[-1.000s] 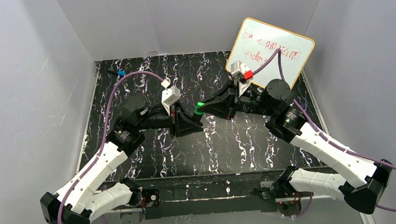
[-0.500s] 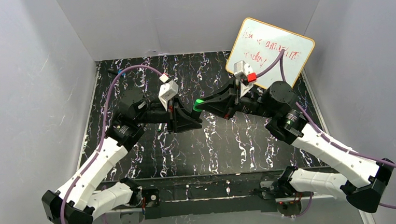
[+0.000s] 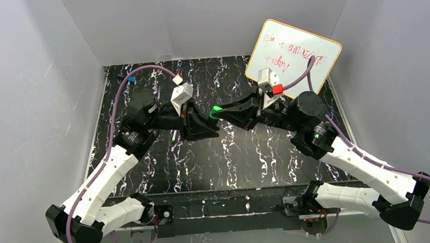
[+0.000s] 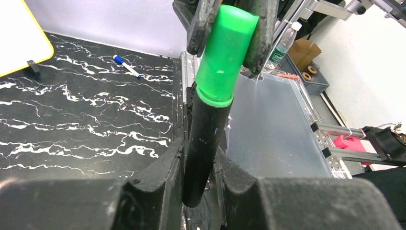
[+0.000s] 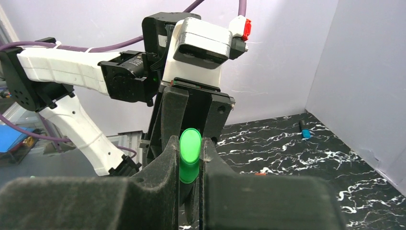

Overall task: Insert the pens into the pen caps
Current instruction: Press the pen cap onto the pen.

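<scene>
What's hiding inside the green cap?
The top end of the black marker goes up into the green cap. Its tip cannot be seen because the cap covers it, so how deep it sits is hidden.

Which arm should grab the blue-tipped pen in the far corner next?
Left, probably. The pen lies far left, on that arm's side; the right tool, holding the cap, would reach across. Left tool must first drop its marker.

Smooth, faintly glossy green plastic cap [image 4: 225, 52] on a satin black plastic marker [image 4: 203, 143]. Matt, grainy black plastic fingers [image 4: 153, 191] of the left gripper [image 4: 198, 165] around the marker. Beneath the marker, smooth black marble-look table [image 3: 249, 164], veined white. Behind the marker, glossy white whiteboard [image 3: 293, 52] with yellow rim. Either side of the marker, smooth white plastic arm shells [image 3: 101, 182]
</scene>
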You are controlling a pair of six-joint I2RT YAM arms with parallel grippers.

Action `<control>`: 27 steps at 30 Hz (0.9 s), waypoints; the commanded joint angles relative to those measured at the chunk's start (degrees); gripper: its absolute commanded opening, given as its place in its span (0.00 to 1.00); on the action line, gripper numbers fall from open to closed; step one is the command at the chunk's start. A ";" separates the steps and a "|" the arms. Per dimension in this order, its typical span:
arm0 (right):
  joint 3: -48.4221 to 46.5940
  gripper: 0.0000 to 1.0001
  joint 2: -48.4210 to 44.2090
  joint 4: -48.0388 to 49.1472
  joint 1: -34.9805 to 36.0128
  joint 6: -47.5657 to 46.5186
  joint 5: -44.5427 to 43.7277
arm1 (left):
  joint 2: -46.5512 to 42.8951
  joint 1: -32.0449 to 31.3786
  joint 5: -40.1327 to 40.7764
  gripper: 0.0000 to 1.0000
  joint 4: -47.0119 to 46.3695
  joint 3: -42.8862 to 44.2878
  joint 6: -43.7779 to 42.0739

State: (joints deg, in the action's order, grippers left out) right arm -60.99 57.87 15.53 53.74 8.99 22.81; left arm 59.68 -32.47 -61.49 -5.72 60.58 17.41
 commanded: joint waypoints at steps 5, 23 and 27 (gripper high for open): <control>7.38 0.01 3.42 -27.01 7.10 -2.93 13.88 | 0.67 2.14 12.59 0.00 -13.58 9.18 7.25; 14.11 0.01 4.32 -24.84 9.69 -0.50 14.23 | 2.63 2.32 0.39 0.00 -15.56 13.03 11.21; 14.38 0.01 5.05 -25.37 9.83 -0.05 14.86 | 2.36 2.32 -1.36 0.00 -14.18 12.81 10.15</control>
State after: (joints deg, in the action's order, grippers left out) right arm -56.34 55.92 24.10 58.48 7.49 17.93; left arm 63.31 -31.05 -72.90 -7.62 64.88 22.09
